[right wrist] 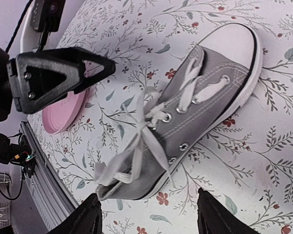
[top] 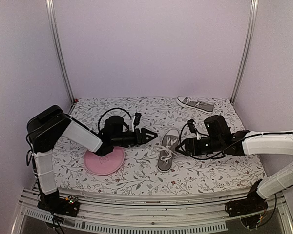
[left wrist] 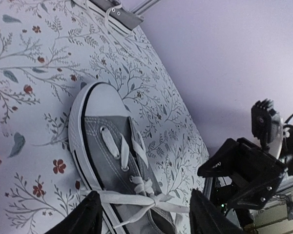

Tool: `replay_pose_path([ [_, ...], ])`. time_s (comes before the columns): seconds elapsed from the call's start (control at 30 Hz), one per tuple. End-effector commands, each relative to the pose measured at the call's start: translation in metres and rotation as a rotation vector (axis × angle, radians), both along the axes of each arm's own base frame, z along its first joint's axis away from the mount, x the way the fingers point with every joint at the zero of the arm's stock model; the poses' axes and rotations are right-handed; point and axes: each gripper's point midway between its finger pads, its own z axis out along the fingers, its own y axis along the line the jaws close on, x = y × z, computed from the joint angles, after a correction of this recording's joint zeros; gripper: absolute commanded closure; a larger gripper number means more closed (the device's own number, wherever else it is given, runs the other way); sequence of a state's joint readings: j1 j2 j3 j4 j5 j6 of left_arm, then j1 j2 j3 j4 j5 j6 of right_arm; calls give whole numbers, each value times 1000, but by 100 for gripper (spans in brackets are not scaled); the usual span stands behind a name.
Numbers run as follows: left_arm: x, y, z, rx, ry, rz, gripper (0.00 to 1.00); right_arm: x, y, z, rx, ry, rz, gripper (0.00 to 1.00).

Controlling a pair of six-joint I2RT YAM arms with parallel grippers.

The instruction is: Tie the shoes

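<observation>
One grey shoe lies mid-table, toe pointing away; its white laces meet in a knot over the tongue, and loose loops trail off both sides. My left gripper hovers just left of it, open, and the lace runs across between its fingertips without being pinched. My right gripper sits just right of the shoe, also open, its jaws facing the laces. The second shoe lies on its side at the back right.
A round pink plate rests on the floral cloth under my left arm, also seen in the right wrist view. White walls and metal posts enclose the table. A metal rail runs along the near edge.
</observation>
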State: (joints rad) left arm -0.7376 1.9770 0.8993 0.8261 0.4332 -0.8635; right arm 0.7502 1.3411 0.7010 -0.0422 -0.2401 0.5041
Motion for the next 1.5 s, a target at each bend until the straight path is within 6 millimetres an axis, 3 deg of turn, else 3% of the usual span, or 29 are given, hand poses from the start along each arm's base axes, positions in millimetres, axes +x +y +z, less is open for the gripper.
replay_pose_path([
  [0.0, -41, -14, -31, 53, 81, -107, 42, 4, 3, -5, 102, 14, 70, 33],
  [0.13, -51, -20, -41, 26, 127, -129, 45, 5, 9, -18, 114, 35, 114, 35],
  [0.37, -50, -26, -50, -21, 167, -134, 55, 10, 12, -42, 79, 63, 132, 46],
  [0.73, -40, -29, -58, -26, 166, -106, 57, 14, 18, -54, 71, 76, 147, 66],
  [1.03, -31, -33, -47, -59, 124, -105, 62, 14, 18, -58, 69, 81, 149, 77],
  [1.37, -27, -32, -52, -52, 138, -97, 93, 13, 15, -59, 65, 83, 141, 96],
  [1.47, -26, -31, -53, -49, 139, -89, 100, 12, 14, -60, 63, 85, 138, 97],
])
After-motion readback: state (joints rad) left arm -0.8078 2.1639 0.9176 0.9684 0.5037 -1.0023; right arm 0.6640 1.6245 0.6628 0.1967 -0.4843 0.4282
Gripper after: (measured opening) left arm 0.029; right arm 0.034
